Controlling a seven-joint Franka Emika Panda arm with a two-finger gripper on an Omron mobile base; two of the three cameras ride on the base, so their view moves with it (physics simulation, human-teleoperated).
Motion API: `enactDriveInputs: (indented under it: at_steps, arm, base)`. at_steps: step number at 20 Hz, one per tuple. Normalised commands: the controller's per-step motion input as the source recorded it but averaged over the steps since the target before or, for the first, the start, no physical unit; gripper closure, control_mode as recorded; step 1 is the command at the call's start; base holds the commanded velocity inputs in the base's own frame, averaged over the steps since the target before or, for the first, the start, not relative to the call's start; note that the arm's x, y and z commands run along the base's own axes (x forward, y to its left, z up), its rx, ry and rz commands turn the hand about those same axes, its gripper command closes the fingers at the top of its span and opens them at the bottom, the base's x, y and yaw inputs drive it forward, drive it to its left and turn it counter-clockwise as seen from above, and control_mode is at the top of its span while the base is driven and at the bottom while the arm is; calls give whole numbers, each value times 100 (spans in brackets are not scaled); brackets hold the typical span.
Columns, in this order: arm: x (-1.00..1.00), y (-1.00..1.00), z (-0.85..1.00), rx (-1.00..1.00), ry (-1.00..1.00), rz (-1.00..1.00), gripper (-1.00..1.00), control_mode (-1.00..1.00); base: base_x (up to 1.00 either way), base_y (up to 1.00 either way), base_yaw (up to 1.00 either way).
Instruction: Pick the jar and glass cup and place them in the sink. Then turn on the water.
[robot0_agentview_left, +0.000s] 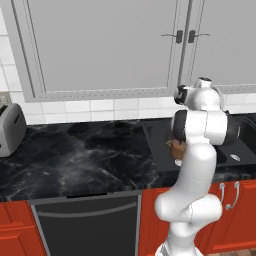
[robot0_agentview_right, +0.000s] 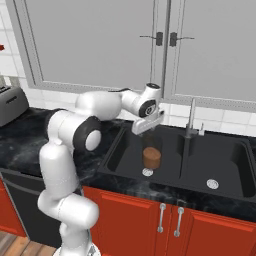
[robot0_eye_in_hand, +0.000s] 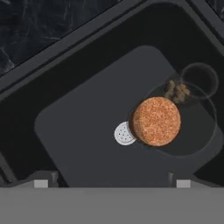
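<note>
The jar (robot0_agentview_right: 151, 157), a squat cylinder with a cork-brown top, stands on the floor of the left basin of the black sink (robot0_agentview_right: 116, 150), right beside the round drain (robot0_agentview_right: 147, 172). My gripper (robot0_agentview_right: 143, 129) hangs above the jar, apart from it. Its jaws are open with nothing between them. In the hand view the jar's cork top (robot0_eye_in_hand: 156, 121) lies straight below, with the fingertips (robot0_eye_in_hand: 41, 183) far apart at the bottom edge. The left base view shows a slice of the jar (robot0_agentview_left: 175, 145) behind my arm. The glass cup is in the left basin by the jar.
A chrome gooseneck tap (robot0_agentview_right: 191, 117) rises behind the divider between the basins. The right basin has its own drain (robot0_agentview_right: 212, 183). A grey toaster (robot0_agentview_left: 9, 129) sits at the far left of the black marble counter (robot0_agentview_left: 85, 155). Grey wall cabinets hang above.
</note>
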Motion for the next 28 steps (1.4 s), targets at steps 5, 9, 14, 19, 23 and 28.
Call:
enactDriveInputs:
  at_steps: [5,9,14,19,23,28]
  arm:
    - [-68,18,86,-1,-12,-1,-100,-100]
    - [-58,19,81,-7,-18,0,-100,-100]
    - [-42,11,44,-7,-7,0,-100,-100]
    - [-44,0,-1,0,0,0,-100,-100]
    - [-55,0,-26,0,0,0,-100,-100]
    - [0,0,0,0,0,0,-100,100]
  base:
    - [0,0,0]
    - [0,0,0]
    - [0,0,0]
    - [0,0,0]
    - [0,0,0]
    - [-73,6,12]
